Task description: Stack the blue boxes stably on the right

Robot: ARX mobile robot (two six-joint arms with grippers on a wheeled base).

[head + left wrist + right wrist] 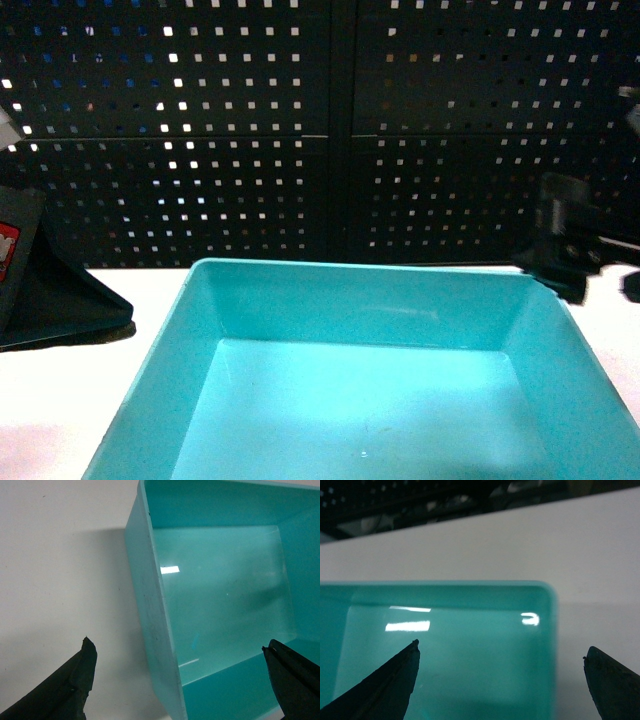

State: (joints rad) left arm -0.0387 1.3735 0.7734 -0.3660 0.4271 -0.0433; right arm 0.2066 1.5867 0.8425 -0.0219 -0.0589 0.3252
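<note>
Head view, from left to right: the dark sloped left gripper with a red and white label hangs at the far left above the white bench (60,400). A turquoise box (360,400) fills the centre and lower part of the picture, open side up and resting on the bench. Behind everything stands a black perforated panel (330,130). At the right edge a blurred dark part of the right arm (565,240) hangs above the box's far right corner.

The wrist views show the jaws. The left gripper (180,680) points down with its jaws spread wide, straddling the box's left wall: one fingertip (82,670) over bare bench, the other over the box interior. No contact with the wall is visible. The right gripper (501,677) is likewise wide open, straddling the box's right wall near a rounded corner, one fingertip (405,667) above the inside, the other above the bench.
</note>
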